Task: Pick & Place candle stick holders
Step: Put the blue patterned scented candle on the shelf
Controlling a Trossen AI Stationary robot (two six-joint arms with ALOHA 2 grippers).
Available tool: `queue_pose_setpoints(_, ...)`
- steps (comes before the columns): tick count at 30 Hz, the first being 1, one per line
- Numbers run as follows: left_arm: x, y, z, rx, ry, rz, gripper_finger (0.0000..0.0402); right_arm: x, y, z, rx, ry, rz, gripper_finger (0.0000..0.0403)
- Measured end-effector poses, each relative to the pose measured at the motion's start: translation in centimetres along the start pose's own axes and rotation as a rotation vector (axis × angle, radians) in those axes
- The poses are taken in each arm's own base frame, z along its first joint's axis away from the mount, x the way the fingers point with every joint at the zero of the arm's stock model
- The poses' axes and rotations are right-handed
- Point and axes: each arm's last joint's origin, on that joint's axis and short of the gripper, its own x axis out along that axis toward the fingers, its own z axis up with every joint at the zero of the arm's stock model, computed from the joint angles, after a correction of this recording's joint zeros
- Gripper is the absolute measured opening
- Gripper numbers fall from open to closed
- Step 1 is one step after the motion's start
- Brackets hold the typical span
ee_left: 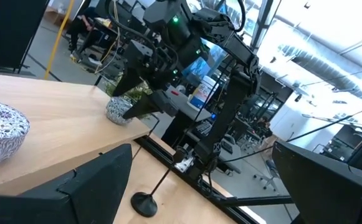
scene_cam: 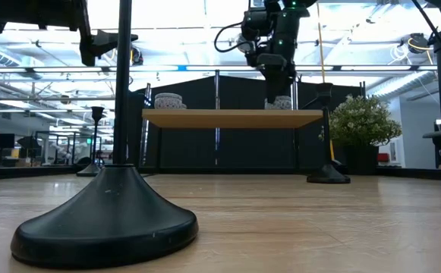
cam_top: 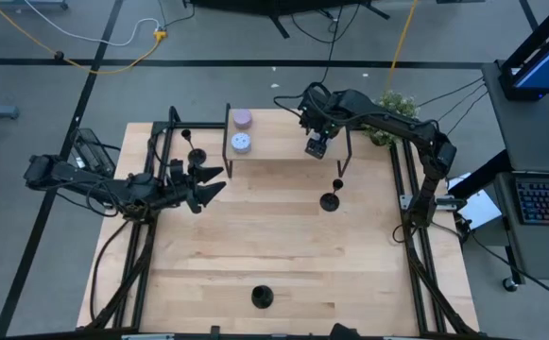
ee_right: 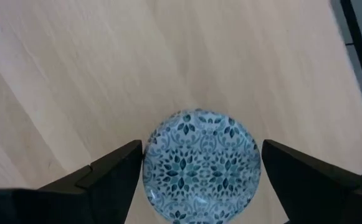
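Note:
Three black candle stick holders stand on their round bases on the table: one near the middle right (cam_top: 331, 200), one at the near edge (cam_top: 262, 297), and one at the far left (cam_top: 197, 157). The near one looms large in the low view (scene_cam: 106, 220). My right gripper (cam_top: 317, 148) is open over the raised wooden shelf (cam_top: 283, 132), pointing down, with a blue patterned tin (ee_right: 199, 165) between its fingers. In the low view the fingertips (scene_cam: 277, 89) stand just above that tin (scene_cam: 281, 102). My left gripper (cam_top: 219, 181) is open and empty, held level at the table's left.
A lilac tin (cam_top: 242, 118) and a pale blue tin (cam_top: 241, 142) sit on the shelf's left end. A potted plant (cam_top: 394, 104) stands at the far right corner. Black frame rails (cam_top: 408, 217) run along both side edges. Bare tabletop (cam_top: 255, 236) lies in the middle.

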Motion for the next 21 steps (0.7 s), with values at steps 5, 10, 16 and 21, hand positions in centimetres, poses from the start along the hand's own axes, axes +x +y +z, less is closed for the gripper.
queue_pose_setpoints(5, 0.0, 0.0, 0.0, -0.008, -0.002, 0.002, 0.0395, -1.2, -0.2, 0.2, 0.008, -0.083, -0.008, 0.0320)
queue_pose_setpoints(10, 0.0, -0.2, 0.3, -0.022, -0.035, -0.009, 0.0395, -3.8, -0.5, 0.1, 0.031, -0.214, -0.015, 0.0319)
queue_pose_setpoints(16, 0.3, -0.7, 1.2, -0.012, -0.081, 0.009, 0.0395, -7.5, -0.9, -1.3, 0.085, -0.325, -0.018, 0.0319)
queue_pose_setpoints(21, 1.5, -1.9, 2.0, 0.047, -0.075, 0.035, 0.0395, -10.7, -1.2, -3.3, 0.133, -0.385, -0.015, 0.0305)
